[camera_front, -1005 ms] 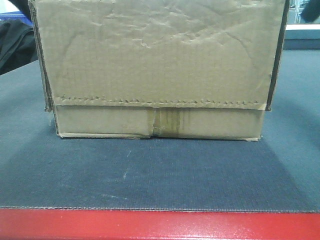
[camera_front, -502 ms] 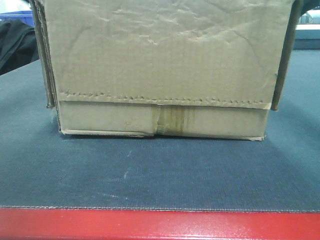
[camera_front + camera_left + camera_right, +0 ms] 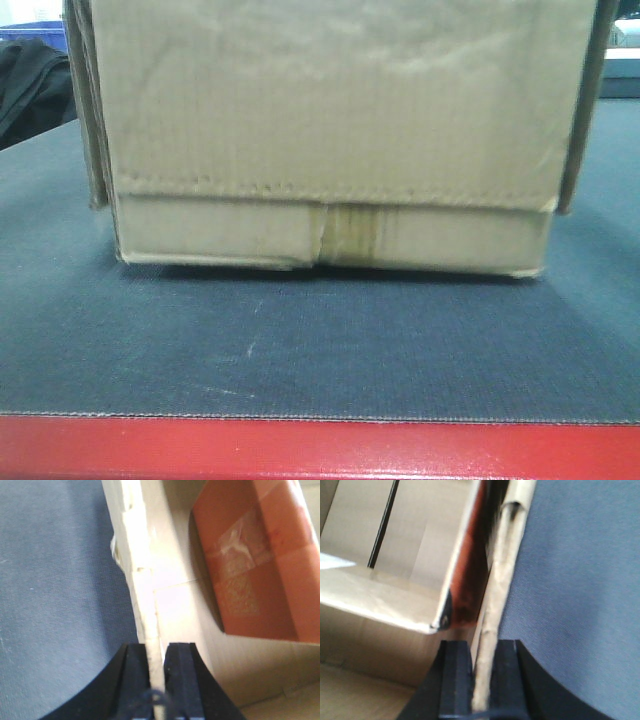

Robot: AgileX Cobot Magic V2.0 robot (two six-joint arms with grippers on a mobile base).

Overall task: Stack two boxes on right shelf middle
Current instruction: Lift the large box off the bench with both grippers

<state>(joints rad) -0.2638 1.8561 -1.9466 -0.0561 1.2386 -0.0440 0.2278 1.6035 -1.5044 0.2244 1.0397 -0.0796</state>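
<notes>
Firmly pinching side walls of the plain box (image 3: 330, 120) with left claw (image 3: 159, 680) and right claw (image 3: 483, 675); pale print on inner orange carton (image 3: 255, 565) unreadable.

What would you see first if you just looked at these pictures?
A big brown cardboard box fills the front view, with grey table top in front. The left gripper and right gripper each pinch one of its side walls, and something orange sits inside.
</notes>
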